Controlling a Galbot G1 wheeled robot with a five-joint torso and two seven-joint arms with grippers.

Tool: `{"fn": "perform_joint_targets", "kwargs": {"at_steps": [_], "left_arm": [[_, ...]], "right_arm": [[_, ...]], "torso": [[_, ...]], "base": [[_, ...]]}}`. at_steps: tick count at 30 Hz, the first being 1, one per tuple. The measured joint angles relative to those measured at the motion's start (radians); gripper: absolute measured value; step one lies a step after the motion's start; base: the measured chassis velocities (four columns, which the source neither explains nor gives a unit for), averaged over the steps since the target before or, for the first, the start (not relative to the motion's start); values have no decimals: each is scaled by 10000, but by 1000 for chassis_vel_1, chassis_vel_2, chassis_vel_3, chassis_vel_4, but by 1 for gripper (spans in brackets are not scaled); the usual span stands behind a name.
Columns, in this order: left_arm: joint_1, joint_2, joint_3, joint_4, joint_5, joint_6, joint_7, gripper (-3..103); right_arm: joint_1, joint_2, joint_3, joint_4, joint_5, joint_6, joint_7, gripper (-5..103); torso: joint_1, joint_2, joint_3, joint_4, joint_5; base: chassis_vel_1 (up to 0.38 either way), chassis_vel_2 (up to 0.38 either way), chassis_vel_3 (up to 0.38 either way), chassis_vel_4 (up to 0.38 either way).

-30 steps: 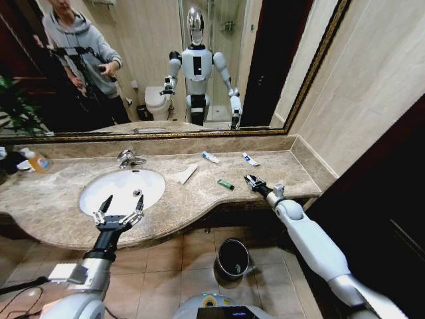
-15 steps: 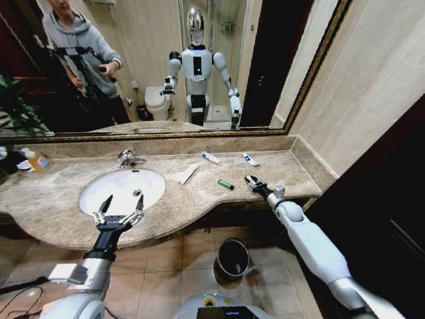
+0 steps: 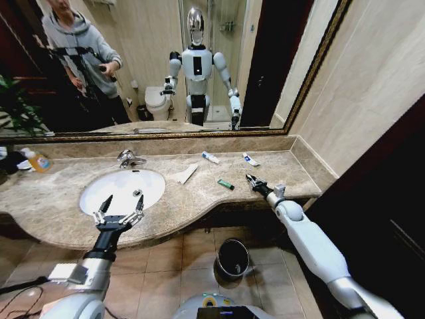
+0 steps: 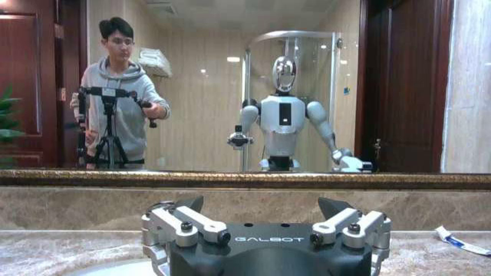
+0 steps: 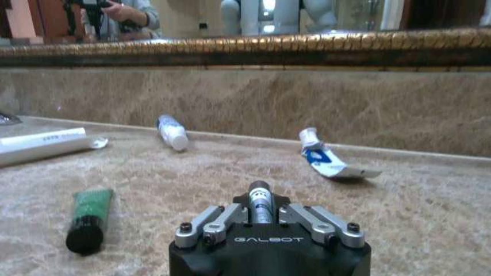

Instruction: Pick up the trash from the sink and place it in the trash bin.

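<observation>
A white oval sink (image 3: 122,189) sits left in the beige marble counter (image 3: 199,193). Right of it lie folded white paper (image 3: 186,174), two white tubes (image 3: 210,157) (image 3: 250,159), and a green tube (image 3: 226,184). A round black bin (image 3: 232,258) stands on the floor below.

Before me the beige marble surface (image 3: 199,193) runs under a gold-framed mirror (image 3: 166,66) — a yellow-orange soap bottle (image 3: 36,160) stands at its far left edge, a green plant (image 3: 16,106) beside it, brown floor tiles (image 3: 172,256) below.
</observation>
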Motion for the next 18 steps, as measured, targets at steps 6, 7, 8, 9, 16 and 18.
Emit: {"fn": "perform_joint_targets", "kwargs": {"at_steps": [6, 7, 8, 9, 16, 18], "left_arm": [[1, 0, 0, 0, 0, 0, 0, 100], [0, 0, 0, 0, 0, 0, 0, 100], [1, 0, 0, 0, 0, 0, 0, 100], [1, 0, 0, 0, 0, 0, 0, 100], [1, 0, 0, 0, 0, 0, 0, 100], [0, -1, 0, 0, 0, 0, 0, 100]], "right_arm": [[-931, -301, 850, 1295, 329, 28, 208, 16], [-1257, -366, 1032, 1640, 352, 214, 323, 16], [-1548, -420, 1151, 1963, 352, 452, 433, 16], [-1548, -420, 1151, 1963, 352, 452, 433, 16], [-3778, -286, 2128, 4002, 363, 1047, 1392, 16], [-4190, -183, 2225, 4265, 308, 1148, 1546, 16]], "torso": [[0, 0, -1, 0, -3], [0, 1, -1, -2, -1], [0, 1, -1, -5, -4], [0, 1, -1, -5, -4], [-1, 2, -1, -1, -3], [-1, 3, -2, -1, -2]], "base": [[0, 0, 0, 0], [0, 0, 0, 0], [0, 0, 0, 0], [0, 0, 0, 0], [0, 0, 0, 0], [0, 0, 0, 0]]}}
